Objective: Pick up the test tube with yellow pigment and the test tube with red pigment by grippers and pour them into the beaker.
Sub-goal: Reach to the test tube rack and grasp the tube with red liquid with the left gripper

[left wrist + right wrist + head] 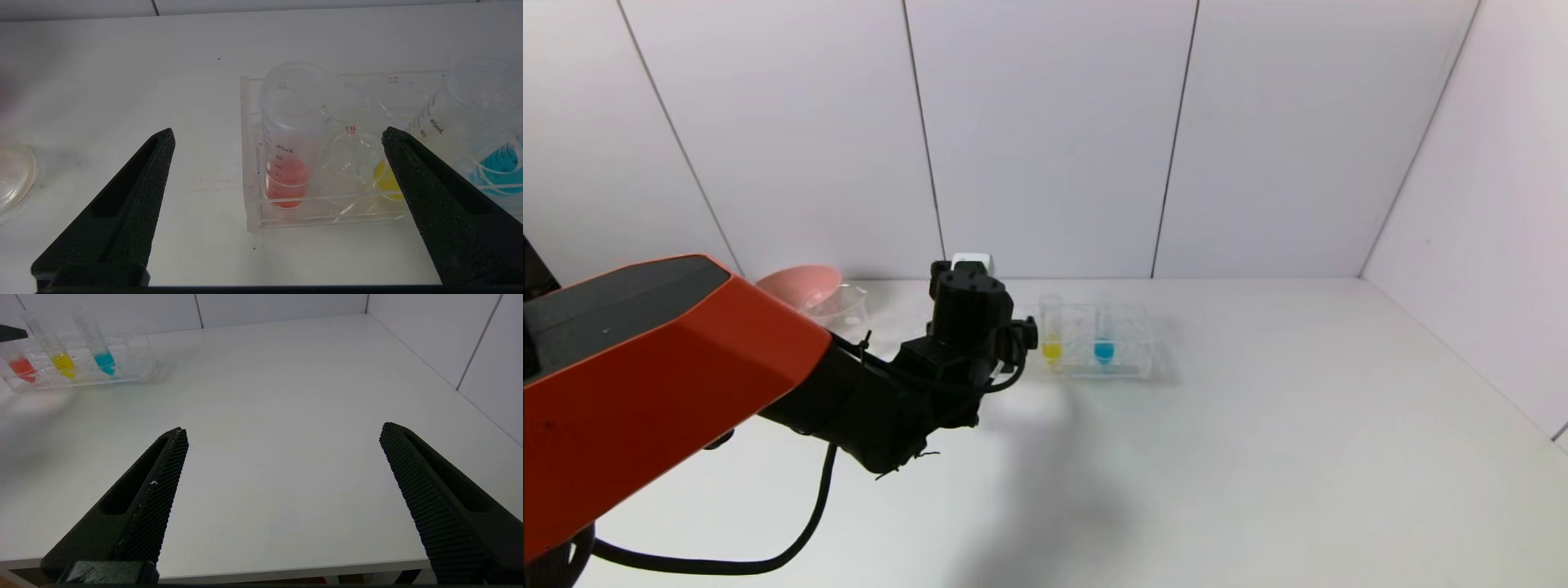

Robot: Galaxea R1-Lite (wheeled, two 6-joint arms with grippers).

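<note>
Your left gripper [278, 136] is spread wide and hanging right in front of the clear rack [251, 216], lined up on the red-pigment tube [288, 134], which stands upright in the end slot. The yellow-pigment tube [386, 179] sits next to it, partly behind one finger, with the blue tube [496, 163] past that. These are thin plastic tubes with only a little liquid at the bottom, so they're light, slick and easy to squash or tip. I'd grab the bare upper wall above the rack, squeeze gently, and lift straight up. The beaker [843, 304] waits off by the pink bowl [799, 284]. The right gripper [282, 430] is parked well away over the bare table [286, 396], fingers apart too.
</note>
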